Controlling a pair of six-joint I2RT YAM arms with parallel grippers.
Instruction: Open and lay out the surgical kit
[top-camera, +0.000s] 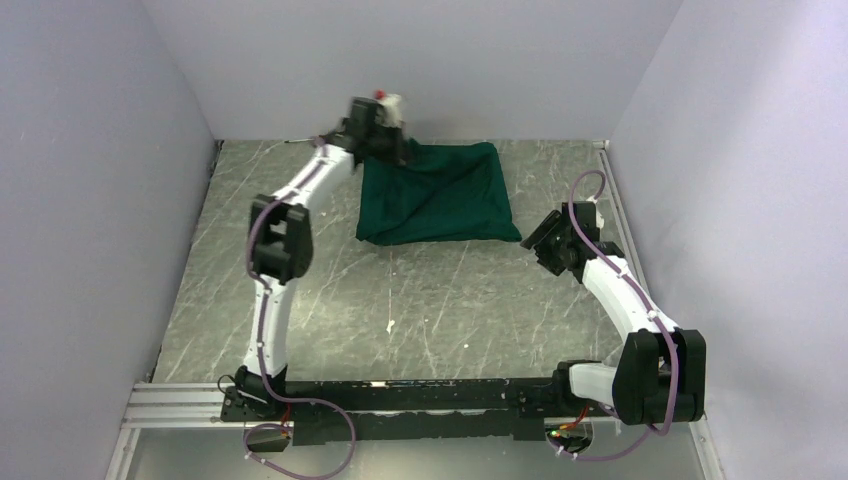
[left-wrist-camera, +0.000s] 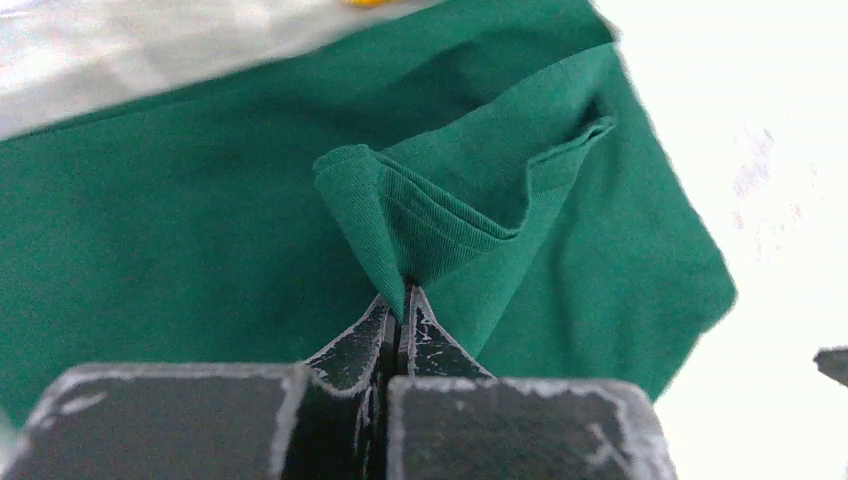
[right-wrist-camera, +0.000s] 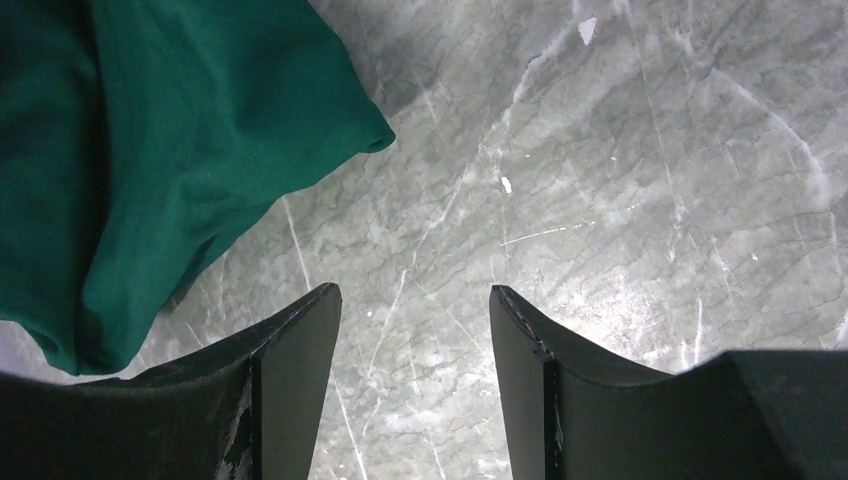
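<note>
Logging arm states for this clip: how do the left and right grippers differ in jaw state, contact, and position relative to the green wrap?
The left gripper is shut, pinching a hemmed fold of the green wrap. The right gripper is open and holds nothing. The left gripper is at the wrap's far left corner. The right gripper hovers just off its near right corner, over bare table. Both have dark fingers and are close to the wrap.
</note>
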